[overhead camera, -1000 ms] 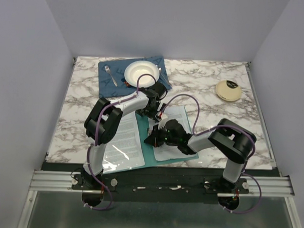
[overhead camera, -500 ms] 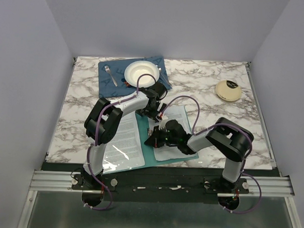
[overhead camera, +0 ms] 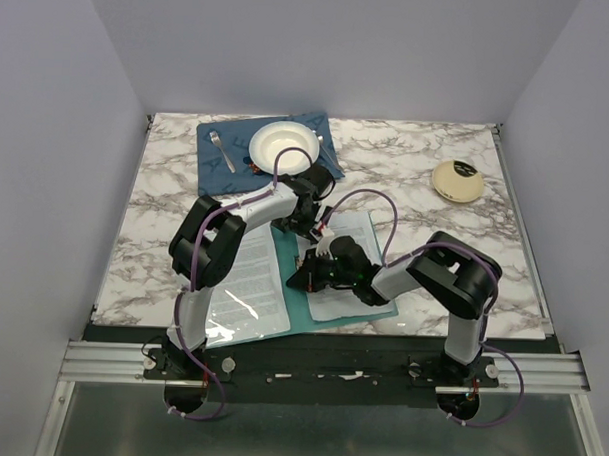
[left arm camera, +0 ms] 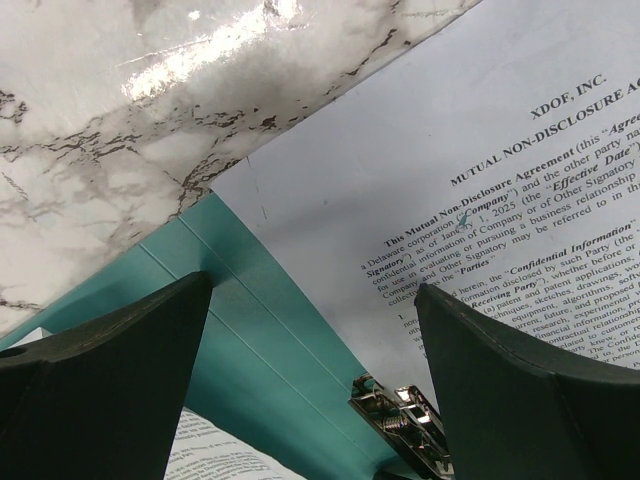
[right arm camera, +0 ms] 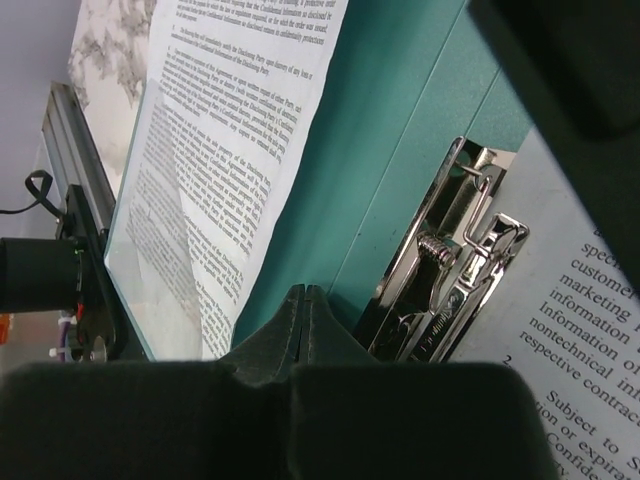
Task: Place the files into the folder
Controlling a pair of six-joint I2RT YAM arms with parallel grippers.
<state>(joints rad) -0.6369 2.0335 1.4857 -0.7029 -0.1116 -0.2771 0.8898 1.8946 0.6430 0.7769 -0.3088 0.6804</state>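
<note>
The teal folder (overhead camera: 298, 300) lies open on the marble table near the front edge, its metal spine clip (right arm camera: 452, 268) beside the fold. The files (overhead camera: 354, 258), white sheets of dense print, lie on the folder's right half. Another printed page (overhead camera: 245, 282) sits under the clear pocket on the left half. My left gripper (left arm camera: 315, 288) hangs open over the fold's far end, teal folder (left arm camera: 262, 330), clip (left arm camera: 405, 415) and files (left arm camera: 480, 190) showing between its fingers. My right gripper (right arm camera: 305, 292) is shut, with nothing in it, its tips down at the teal spine (right arm camera: 400, 130) just left of the clip.
A dark blue placemat (overhead camera: 215, 165) at the back holds a white plate (overhead camera: 284, 145) and a fork (overhead camera: 223, 150). A cream round object (overhead camera: 457, 180) lies at the back right. Grey walls surround the table (overhead camera: 165, 223) on three sides.
The right arm's elbow has drifted slightly left and back while its shut gripper stays at the folder's spine. The left arm has not visibly moved.
</note>
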